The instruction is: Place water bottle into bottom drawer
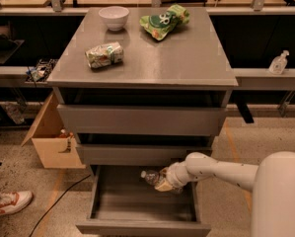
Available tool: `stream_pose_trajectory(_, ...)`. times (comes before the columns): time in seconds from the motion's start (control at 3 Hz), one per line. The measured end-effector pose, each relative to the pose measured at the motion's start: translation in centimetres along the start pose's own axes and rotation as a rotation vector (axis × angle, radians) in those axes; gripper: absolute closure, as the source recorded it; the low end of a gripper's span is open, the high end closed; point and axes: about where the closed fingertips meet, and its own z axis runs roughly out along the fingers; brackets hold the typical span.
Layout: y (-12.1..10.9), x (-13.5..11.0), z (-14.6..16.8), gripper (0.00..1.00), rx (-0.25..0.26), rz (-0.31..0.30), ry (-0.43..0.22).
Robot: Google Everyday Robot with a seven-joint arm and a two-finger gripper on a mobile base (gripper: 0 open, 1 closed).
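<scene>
Placing step: the gripper, apparently clasping the water bottle, hangs over the bottom drawer near its back-right corner; next, lower and release.

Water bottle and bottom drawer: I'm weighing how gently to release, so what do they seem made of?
Water bottle: apparently thin clear plastic, see-through, with a white cap; the claw holds it sideways over the open drawer. Bottom drawer: looks like grey painted metal or laminate, matte, with flat even panels; which of the two cannot be told.
</scene>
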Motion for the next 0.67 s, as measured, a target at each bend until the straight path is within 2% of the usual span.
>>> stream_pose_trajectory(0.33,0.9,1.5,1.7,1.0,-0.028,0.032,-0.022)
stream_pose_trajectory(0.67,2.2,4.4,4.5,1.0,-0.05,0.094,-0.057)
